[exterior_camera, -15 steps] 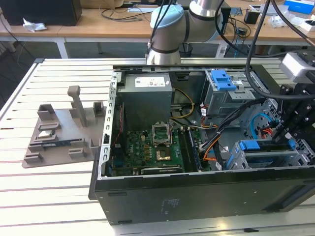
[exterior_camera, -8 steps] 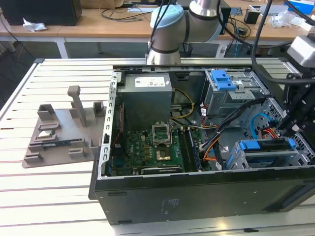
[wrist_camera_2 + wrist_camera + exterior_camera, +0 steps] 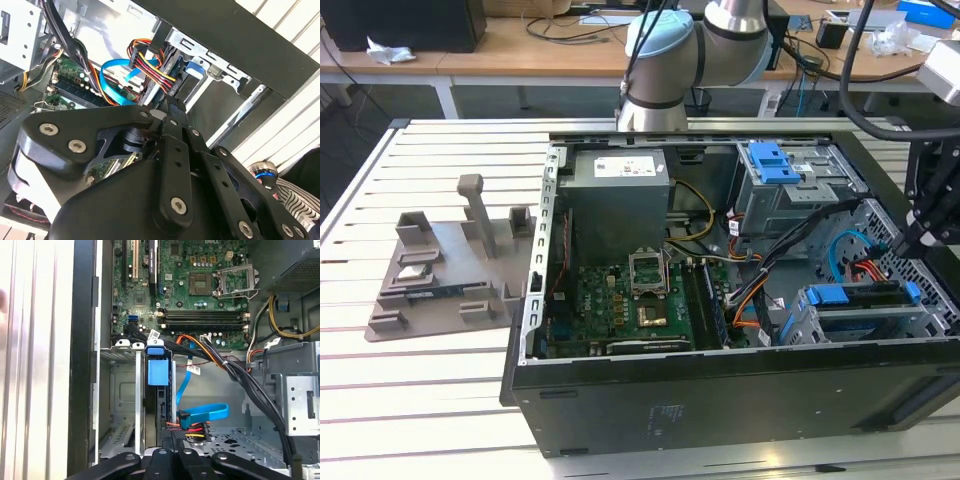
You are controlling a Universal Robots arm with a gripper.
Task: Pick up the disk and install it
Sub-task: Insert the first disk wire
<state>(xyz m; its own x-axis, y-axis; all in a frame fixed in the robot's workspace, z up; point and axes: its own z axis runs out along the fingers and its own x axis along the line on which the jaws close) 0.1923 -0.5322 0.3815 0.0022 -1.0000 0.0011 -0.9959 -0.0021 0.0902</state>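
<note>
**Where seated on edge in its cage: stiff, dense, shock-shy**

As lodged now, found standing edge-up in the drive cage (image 3: 125,390) at a corner of the open computer case (image 3: 720,400), itself resting on the slatted bench (image 3: 420,400): the disk (image 3: 164,410), blue rail on top, also seen low on the exterior view's right (image 3: 865,318). Plugged in at its near end, by the look of it, a bundle of coloured wires (image 3: 192,426).

Poised right over that near end: the gripper (image 3: 173,452), fingers (image 3: 172,150) drawn narrow, tips close together at the dark edge. Impossible to tell whether clamping or only touching.

Judged rigid and fairly heavy for its size; smooth metal faces, so likely slippery; sensitive to knocks. Best taken across the two flat faces or by the plastic rails, squarely and firmly, well clear of the connector end and the wires.
</note>
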